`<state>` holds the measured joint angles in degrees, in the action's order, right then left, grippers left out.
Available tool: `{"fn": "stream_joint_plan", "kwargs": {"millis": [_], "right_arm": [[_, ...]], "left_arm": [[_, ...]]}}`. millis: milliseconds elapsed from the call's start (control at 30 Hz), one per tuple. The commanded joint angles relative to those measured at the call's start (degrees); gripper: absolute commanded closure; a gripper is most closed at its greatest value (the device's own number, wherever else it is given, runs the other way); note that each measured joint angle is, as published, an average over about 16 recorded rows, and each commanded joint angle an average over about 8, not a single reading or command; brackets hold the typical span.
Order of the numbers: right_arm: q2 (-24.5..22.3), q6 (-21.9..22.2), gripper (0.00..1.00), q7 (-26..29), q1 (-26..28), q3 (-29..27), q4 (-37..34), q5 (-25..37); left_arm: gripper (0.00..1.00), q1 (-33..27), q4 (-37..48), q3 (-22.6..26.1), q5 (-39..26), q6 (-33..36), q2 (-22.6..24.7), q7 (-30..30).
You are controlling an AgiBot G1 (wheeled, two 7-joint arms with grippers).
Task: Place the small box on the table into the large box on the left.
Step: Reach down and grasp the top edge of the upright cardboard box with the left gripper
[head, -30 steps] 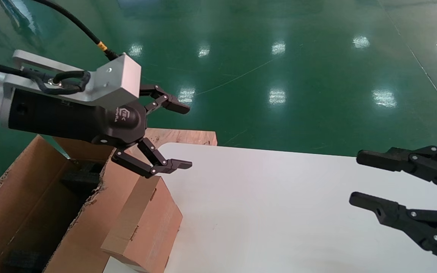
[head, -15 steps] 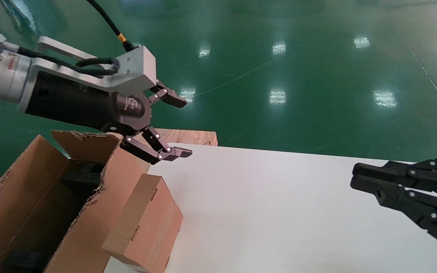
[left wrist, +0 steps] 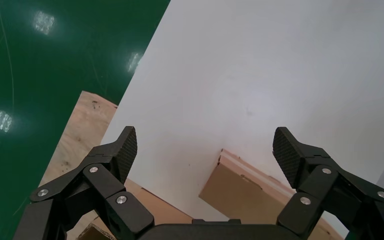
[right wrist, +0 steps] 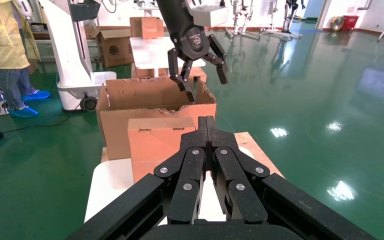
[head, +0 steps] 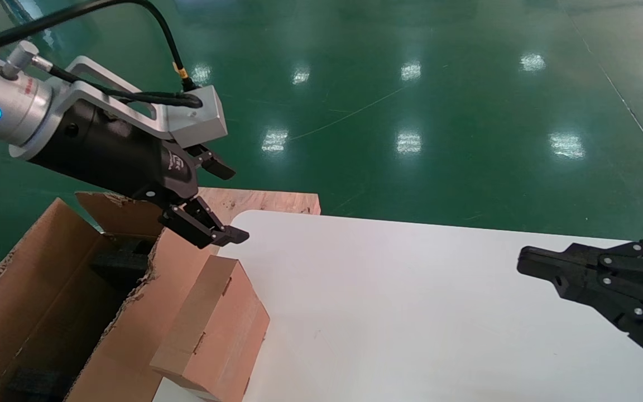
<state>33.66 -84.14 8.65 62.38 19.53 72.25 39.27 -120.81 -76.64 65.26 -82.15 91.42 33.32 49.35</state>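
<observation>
The small box (head: 215,329), plain brown cardboard, sits on the left edge of the white table (head: 411,312), right against the large box (head: 48,296), a tall carton with torn flaps. My left gripper (head: 231,204) is open and empty, hovering above the carton's near wall and the small box's far end. In the left wrist view the small box (left wrist: 245,192) lies below the open gripper (left wrist: 205,147). My right gripper (head: 522,262) is shut and empty, high over the table's right side. From the right wrist view (right wrist: 206,122) it points at the small box (right wrist: 155,142).
Black foam pieces (head: 120,262) lie inside the carton. A bare wooden board (head: 265,201) juts out behind the table's rounded corner. Green floor surrounds the table. A person and another robot base (right wrist: 75,55) stand beyond the carton.
My left gripper has pulled back leftward and tilted down over the carton's edge, still open. My right gripper has gone from open to shut.
</observation>
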Motion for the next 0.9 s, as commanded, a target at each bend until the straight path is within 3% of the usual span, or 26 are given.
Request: {"fn": "stream_joint_plan", "kwargs": {"millis": [33, 300, 567, 733, 767, 900], "right_arm": [[0.0, 0.01, 1.0, 0.0, 0.0, 0.0, -0.01, -0.01], [0.0, 0.01, 1.0, 0.0, 0.0, 0.0, -0.01, -0.01], [0.0, 0.01, 1.0, -0.01, 0.0, 0.0, -0.02, -0.02], [0.0, 0.01, 1.0, -0.01, 0.0, 0.01, -0.02, -0.02], [0.0, 0.01, 0.94, -0.01, 0.0, 0.01, -0.02, -0.02], [-0.01, 0.02, 0.44, -0.01, 0.0, 0.0, -0.03, -0.02]], "left_arm": [[0.0, -1.69, 0.03, 2.14, 0.61, 0.07, -0.04, 0.64], [0.0, -1.0, 0.77, 3.21, -0.37, -0.76, 1.18, 1.28], [0.0, -5.47, 1.99, 14.22, -5.57, -0.12, 8.48, 12.35], [0.0, -9.68, 3.2, 22.43, -4.87, 0.03, 11.66, 18.58], [0.0, -10.29, 3.46, 23.58, -4.51, 0.04, 12.03, 19.39], [0.0, -12.41, 4.75, 27.39, -1.92, -0.02, 13.3, 21.69]]}}
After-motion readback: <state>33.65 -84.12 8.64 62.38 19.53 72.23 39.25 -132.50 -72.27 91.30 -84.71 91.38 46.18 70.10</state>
